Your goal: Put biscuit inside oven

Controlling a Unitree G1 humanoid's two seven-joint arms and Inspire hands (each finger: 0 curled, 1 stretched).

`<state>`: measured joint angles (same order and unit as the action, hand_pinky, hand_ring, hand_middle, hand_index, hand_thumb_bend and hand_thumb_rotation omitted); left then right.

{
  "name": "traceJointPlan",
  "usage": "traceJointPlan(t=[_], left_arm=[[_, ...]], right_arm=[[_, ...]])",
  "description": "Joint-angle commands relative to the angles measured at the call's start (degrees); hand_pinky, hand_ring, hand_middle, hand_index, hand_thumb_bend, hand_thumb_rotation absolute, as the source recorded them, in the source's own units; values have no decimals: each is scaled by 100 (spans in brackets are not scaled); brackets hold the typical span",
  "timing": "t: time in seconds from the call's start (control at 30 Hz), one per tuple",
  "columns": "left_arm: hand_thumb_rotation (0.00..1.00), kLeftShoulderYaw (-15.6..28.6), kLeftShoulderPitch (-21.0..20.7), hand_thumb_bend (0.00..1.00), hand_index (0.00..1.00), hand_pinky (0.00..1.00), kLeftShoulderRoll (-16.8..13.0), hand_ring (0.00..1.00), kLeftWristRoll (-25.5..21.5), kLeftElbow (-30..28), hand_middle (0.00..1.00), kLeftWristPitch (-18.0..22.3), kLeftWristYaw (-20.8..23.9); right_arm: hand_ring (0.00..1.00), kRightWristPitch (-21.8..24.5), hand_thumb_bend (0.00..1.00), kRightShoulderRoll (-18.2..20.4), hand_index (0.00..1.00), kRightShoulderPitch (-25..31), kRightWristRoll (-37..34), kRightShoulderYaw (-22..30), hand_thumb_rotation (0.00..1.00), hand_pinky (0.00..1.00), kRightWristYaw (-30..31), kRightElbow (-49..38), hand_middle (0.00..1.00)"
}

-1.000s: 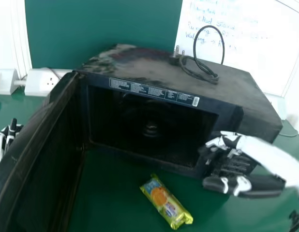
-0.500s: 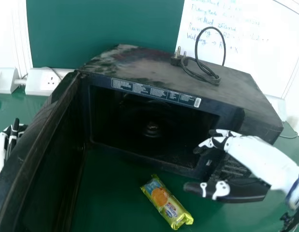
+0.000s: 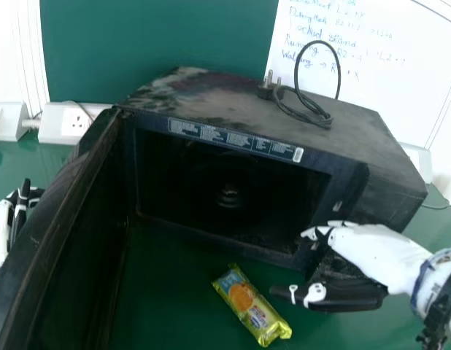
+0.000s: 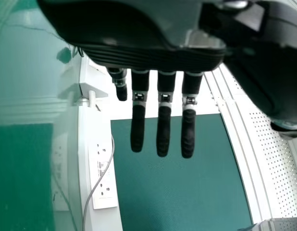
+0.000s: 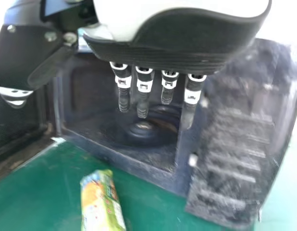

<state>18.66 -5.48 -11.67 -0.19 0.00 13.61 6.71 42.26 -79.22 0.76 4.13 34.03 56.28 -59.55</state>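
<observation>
Your right hand [image 3: 379, 255] has dipped, bringing its thumb closer to the biscuit [image 3: 249, 305], which lies on the green surface [image 3: 174, 299] before the open oven [image 3: 342, 127]. Its fingers are spread and straight (nothing pinched), so you could line up the grasp next.

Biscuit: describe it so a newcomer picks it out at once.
Find the big black oven, its door open. On the green table before it, left of the right hand in the head view, lies the biscuit. Its yellow-green wrapper, picturing a round orange biscuit, sets it apart from oven and hand.
</observation>
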Motion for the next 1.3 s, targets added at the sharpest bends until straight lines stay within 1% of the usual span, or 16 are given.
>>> traceJointPlan(t=[0.0,0.03,0.1,0.2,0.27,0.3,0.4,0.53,0.67,0.73,0.8,0.93,1.03,1.1,1.17,1.27], left_arm=[[6,-23,68,51,49,50,12,53,-16,-102,57,-10,-17],[6,-20,73,51,49,50,10,53,-20,-102,57,0,-22],[6,-17,79,51,49,50,0,53,-31,-104,57,11,-37],[6,-16,74,51,49,49,-6,53,-17,-102,57,7,-31],[6,-18,69,51,49,49,-4,53,0,-102,57,8,-21],[6,-21,69,51,49,49,0,53,2,-108,57,5,-19],[6,-34,82,51,49,50,12,53,14,-168,57,-46,-10],[6,-35,103,51,49,50,17,54,20,-212,57,-85,-8],[6,-35,109,51,49,50,24,54,12,-227,57,-66,-13],[6,-40,118,51,49,50,23,54,28,-250,57,-88,-10],[6,-41,126,51,49,50,27,54,22,-281,57,-129,-13],[6,-50,128,51,49,50,33,53,61,-309,57,-154,9],[6,-57,135,51,49,50,58,53,65,-361,57,-204,24],[6,-55,132,51,49,50,75,53,48,-375,57,-220,24],[6,-54,131,51,49,49,88,53,34,-391,57,-243,19],[6,-63,141,51,49,50,85,53,71,-423,57,-275,24]], right_arm=[[86,-103,99,128,91,106,207,-196,49,76,-205,-45,89],[85,-174,100,191,91,145,317,-281,52,74,-283,-45,88],[85,-223,100,233,90,201,568,-481,53,73,-395,-45,87],[88,19,100,155,91,113,845,-856,53,83,-421,-45,90],[88,168,100,177,92,-15,1031,-1163,52,82,-438,-45,90],[88,204,100,195,92,-86,1143,-1341,51,79,-436,-45,90],[86,223,100,443,92,-348,1797,-2073,50,77,-425,-45,89],[86,76,100,1138,90,-752,3005,-3086,47,76,-20,-45,90],[90,68,100,1791,90,-1252,4164,-3886,47,80,916,-45,92],[87,27,100,2209,89,-1403,4772,-4179,47,77,1346,-45,89],[85,11,100,2623,89,-1442,5299,-4393,45,75,1663,-45,87],[90,-106,100,3302,92,-1534,6269,-4715,43,82,2404,-13,92],[92,-462,100,3782,93,-1679,6908,-4869,42,85,2930,112,93],[91,-767,100,4078,94,-1739,7217,-4912,45,85,3210,201,93],[92,-1016,100,4420,94,-1803,7510,-4924,45,86,3495,308,93],[93,-1345,100,4910,95,-1792,7909,-4971,45,87,3622,462,94]])
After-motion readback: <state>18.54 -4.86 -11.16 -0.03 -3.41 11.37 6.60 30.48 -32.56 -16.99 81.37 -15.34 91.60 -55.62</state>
